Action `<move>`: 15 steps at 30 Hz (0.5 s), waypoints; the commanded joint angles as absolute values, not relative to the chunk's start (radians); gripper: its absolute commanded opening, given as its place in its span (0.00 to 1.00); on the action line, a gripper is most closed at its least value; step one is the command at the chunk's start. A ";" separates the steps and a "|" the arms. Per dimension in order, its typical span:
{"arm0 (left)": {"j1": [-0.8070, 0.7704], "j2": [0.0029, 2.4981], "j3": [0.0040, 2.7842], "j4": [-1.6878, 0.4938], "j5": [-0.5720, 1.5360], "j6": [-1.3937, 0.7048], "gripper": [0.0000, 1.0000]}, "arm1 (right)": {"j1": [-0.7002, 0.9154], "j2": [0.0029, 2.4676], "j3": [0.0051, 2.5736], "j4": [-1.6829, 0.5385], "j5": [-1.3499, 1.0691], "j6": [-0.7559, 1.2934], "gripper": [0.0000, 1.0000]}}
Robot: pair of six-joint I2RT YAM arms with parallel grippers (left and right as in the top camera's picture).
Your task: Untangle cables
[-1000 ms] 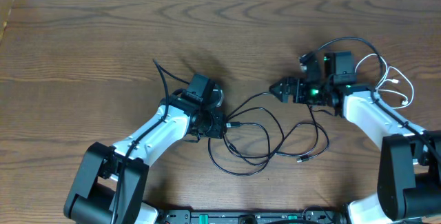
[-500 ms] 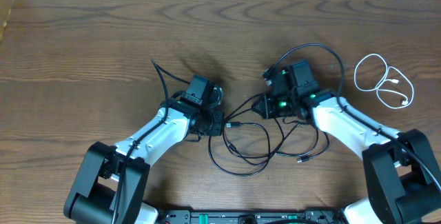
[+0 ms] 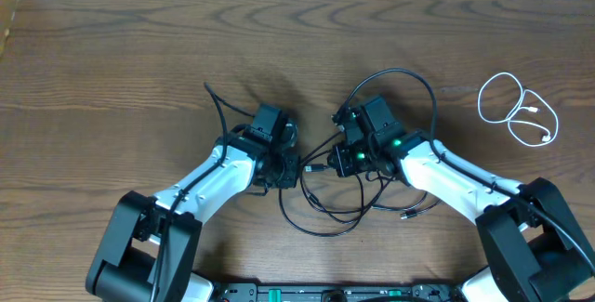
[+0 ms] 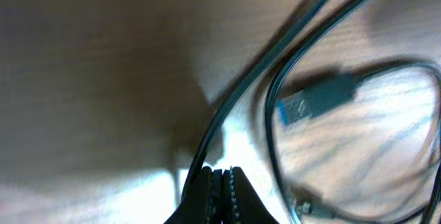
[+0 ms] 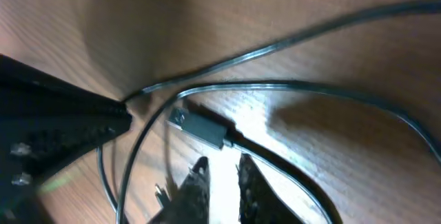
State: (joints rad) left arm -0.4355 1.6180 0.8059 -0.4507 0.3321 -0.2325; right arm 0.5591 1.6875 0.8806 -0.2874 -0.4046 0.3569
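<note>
While both arms crowd the black cables [image 3: 335,211], you're at the grab-and-separate step. Left gripper [image 4: 218,180] is clamped tight at the tangle's left edge, a strand at its tips, possibly pinched; the view's blurry. Right gripper [image 5: 220,177] sits at the tangle's top, jaws nearly together beside a plug [image 5: 200,129]; grip unclear. Next, open the left gripper and lift it away. White cable [image 3: 517,112] lies well right of the tangle on the brown wooden table [image 3: 112,51].
</note>
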 commanded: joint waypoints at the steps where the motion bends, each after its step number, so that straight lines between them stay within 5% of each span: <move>1: -0.397 1.535 0.895 -0.504 0.328 -0.234 0.08 | 0.576 1.682 0.881 -0.303 -0.307 0.359 0.22; 3: -0.384 1.491 0.915 -0.495 0.327 -0.234 0.07 | 0.577 1.682 0.881 -0.303 -0.282 0.359 0.30; 5: -0.366 1.435 0.917 -0.419 0.303 -0.234 0.08 | 0.574 1.682 0.880 -0.303 -0.225 0.381 0.26; 6: -0.365 1.432 0.917 -0.396 0.289 -0.234 0.08 | 0.574 1.682 0.881 -0.303 -0.174 0.408 0.32; 7: -0.366 1.431 0.916 -0.371 0.274 -0.234 0.08 | 0.574 1.682 0.881 -0.305 -0.124 0.439 0.52; 11: -0.366 1.444 0.916 -0.282 0.268 -0.234 0.08 | 0.566 1.682 0.881 -0.327 0.028 0.504 0.63; 15: -0.366 1.473 0.914 -0.267 0.268 -0.220 0.08 | 0.566 1.682 0.880 -0.350 0.133 0.516 0.86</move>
State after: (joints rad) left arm -0.3698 1.4445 0.9081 -0.2726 0.2852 -0.2325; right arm 0.5701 1.6875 0.8806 -0.3420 -0.0200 0.4736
